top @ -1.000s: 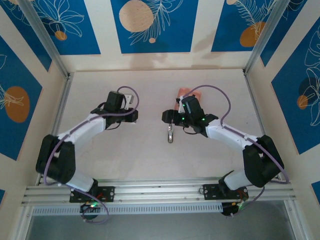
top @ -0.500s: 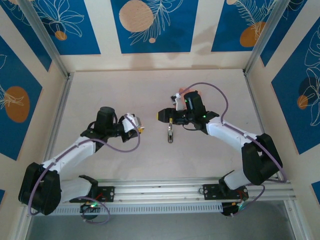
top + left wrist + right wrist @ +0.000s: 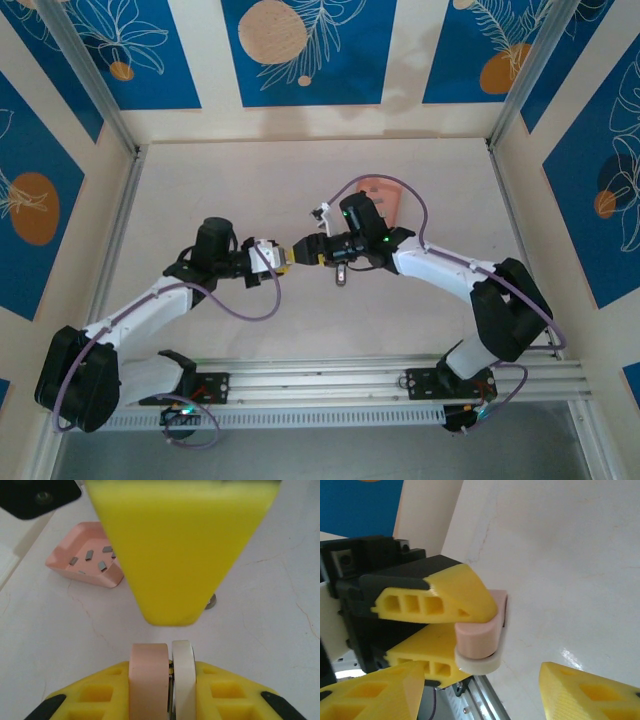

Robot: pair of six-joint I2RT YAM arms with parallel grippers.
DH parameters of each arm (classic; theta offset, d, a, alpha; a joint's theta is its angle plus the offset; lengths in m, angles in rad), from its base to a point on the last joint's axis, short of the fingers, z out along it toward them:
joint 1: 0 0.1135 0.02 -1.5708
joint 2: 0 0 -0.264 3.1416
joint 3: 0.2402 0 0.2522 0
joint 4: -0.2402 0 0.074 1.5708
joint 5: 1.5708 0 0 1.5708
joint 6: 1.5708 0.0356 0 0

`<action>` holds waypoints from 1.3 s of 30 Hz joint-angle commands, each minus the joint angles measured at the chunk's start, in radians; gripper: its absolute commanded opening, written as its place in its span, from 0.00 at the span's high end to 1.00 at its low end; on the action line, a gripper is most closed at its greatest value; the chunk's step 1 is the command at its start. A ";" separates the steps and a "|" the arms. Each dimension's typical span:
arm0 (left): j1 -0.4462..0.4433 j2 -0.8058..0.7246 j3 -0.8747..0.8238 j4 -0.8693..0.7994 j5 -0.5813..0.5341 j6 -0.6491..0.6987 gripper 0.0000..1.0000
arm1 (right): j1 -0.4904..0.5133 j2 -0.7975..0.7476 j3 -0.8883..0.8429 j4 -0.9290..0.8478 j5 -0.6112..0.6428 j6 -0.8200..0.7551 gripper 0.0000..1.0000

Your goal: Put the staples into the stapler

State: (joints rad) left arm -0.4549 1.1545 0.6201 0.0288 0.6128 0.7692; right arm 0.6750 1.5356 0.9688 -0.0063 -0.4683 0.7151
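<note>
The two arms meet near the middle of the table [image 3: 200,190], their tips almost touching. The left gripper [image 3: 283,257] is nearly closed, clamped on a small pink-and-white stapler [image 3: 150,675]; its yellow fingers [image 3: 227,695] press on either side, the pink half on one side and the white half on the other, with a thin strip of metal between them.

From the right wrist, the same stapler [image 3: 476,636] sticks out beyond the left gripper [image 3: 470,630], rounded end towards the camera. The right gripper [image 3: 305,248] stands partly open and holds nothing; its two fingers [image 3: 580,692] sit well apart at either side of the stapler's end and, as far as can be seen, do not touch it. One of those fingers [image 3: 180,545] hangs just in front of the stapler in the left wrist view.

The staples [image 3: 89,555] — several short grey strips — lie loose in a shallow pink tray [image 3: 90,575] on the table, well apart from both grippers; from above, the tray [image 3: 385,192] sits beyond the right arm, partly behind its cable.

A small metal object [image 3: 341,272] lies on the table just below the right gripper; what it is cannot be told.
</note>
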 commanded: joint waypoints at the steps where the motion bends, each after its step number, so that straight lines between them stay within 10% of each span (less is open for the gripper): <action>1: -0.014 -0.016 -0.015 0.054 0.027 0.011 0.73 | 0.008 0.032 0.028 0.020 -0.020 0.033 0.40; 17: -0.031 -0.015 -0.010 0.060 0.027 -0.001 0.72 | 0.026 0.119 0.057 0.075 -0.054 0.089 0.46; 25: -0.043 -0.024 -0.005 0.054 -0.018 -0.023 0.70 | 0.037 0.155 0.084 0.107 -0.095 0.103 0.72; 34: -0.047 -0.021 0.013 0.081 -0.134 -0.227 0.29 | -0.002 0.057 0.030 0.051 -0.003 -0.050 0.88; 39: -0.048 -0.027 0.033 0.012 -0.074 -0.256 0.26 | -0.066 -0.044 -0.074 0.104 -0.035 -0.314 0.88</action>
State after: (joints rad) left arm -0.4942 1.1526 0.6182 0.0715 0.5041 0.5682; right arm 0.6376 1.5612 0.9371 0.0692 -0.4786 0.6060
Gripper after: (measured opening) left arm 0.735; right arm 0.210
